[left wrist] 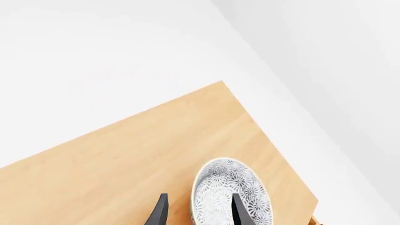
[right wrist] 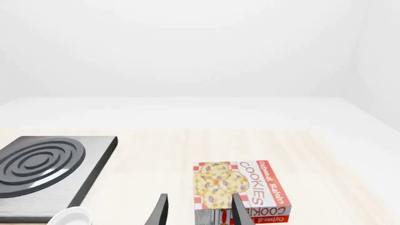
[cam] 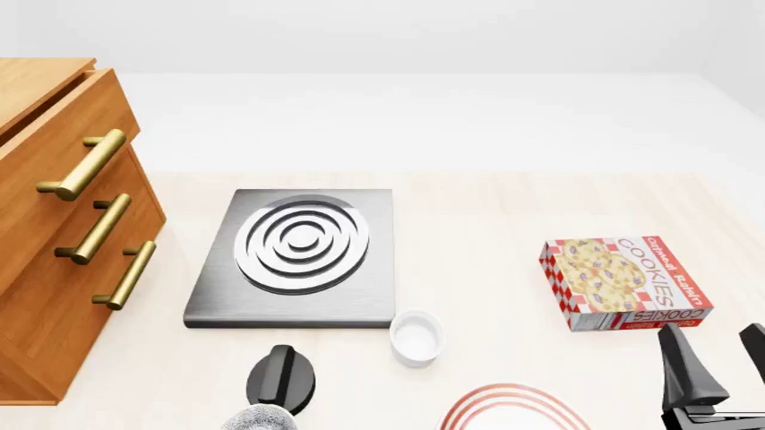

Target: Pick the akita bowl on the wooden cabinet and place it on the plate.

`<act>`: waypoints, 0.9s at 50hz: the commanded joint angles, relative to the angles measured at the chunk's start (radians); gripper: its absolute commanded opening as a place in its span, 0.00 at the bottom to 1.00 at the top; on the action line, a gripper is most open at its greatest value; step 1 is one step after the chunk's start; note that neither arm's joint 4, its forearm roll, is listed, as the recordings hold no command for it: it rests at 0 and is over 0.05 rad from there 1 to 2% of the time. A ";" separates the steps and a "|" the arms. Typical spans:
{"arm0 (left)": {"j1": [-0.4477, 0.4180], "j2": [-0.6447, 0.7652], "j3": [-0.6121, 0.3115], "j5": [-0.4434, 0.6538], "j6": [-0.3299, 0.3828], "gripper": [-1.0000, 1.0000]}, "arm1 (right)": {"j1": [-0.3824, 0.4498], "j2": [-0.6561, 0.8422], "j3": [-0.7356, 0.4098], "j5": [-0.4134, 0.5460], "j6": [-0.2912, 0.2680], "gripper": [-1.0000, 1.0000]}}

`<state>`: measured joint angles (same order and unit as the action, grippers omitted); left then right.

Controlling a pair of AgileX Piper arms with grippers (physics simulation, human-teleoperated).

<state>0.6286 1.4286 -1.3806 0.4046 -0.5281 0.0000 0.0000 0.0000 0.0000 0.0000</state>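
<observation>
The akita bowl (left wrist: 220, 187), grey-white with a fine dark pattern, shows against the top of the wooden cabinet (left wrist: 125, 159) close to its near corner. My left gripper (left wrist: 200, 197) is open around the bowl's rim: one finger (left wrist: 240, 208) crosses the bowl's inside, the other (left wrist: 159, 211) stands outside it with a gap. In the front view the wooden cabinet (cam: 60, 197) fills the left side, and the stove's black knob lies near the bottom edge. The plate (cam: 514, 405) with red rings is cut off at the bottom edge. My right gripper (cam: 711, 333) (right wrist: 200, 197) is open and empty, right of the plate.
A grey stove slab (cam: 299, 255) with a silver-ringed burner lies mid-table. A small white ramekin (cam: 415, 338) sits just in front of it. A cookies box (cam: 624, 282) (right wrist: 240, 190) lies at the right, ahead of my right gripper.
</observation>
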 commanded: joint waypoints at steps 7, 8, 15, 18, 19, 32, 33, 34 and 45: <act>-0.006 0.018 -0.006 -0.004 0.001 1.00 | 0.000 0.000 0.000 0.000 0.000 1.00; -0.006 0.018 -0.006 -0.005 0.002 1.00 | 0.000 0.000 0.000 0.000 0.000 1.00; -0.006 0.019 -0.004 -0.007 0.004 1.00 | 0.000 0.000 0.000 0.000 0.000 1.00; -0.008 0.017 -0.005 -0.006 0.007 1.00 | 0.000 0.000 0.000 0.000 0.000 1.00; -0.007 0.017 -0.005 -0.006 0.009 1.00 | 0.000 0.000 0.000 0.000 0.000 1.00; 0.001 0.006 -0.010 0.011 0.022 0.00 | 0.000 0.000 0.000 0.000 0.000 1.00; 0.001 0.005 -0.010 0.011 0.022 0.00 | 0.000 0.000 0.000 0.000 0.000 1.00; 0.002 0.004 -0.009 0.010 0.021 0.00 | 0.000 0.000 0.000 0.000 0.000 1.00; 0.001 -0.006 -0.001 0.016 0.009 0.00 | 0.000 0.000 0.000 0.000 0.000 1.00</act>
<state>0.6286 1.4308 -1.3859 0.4137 -0.5161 0.0000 0.0000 0.0000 0.0000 0.0000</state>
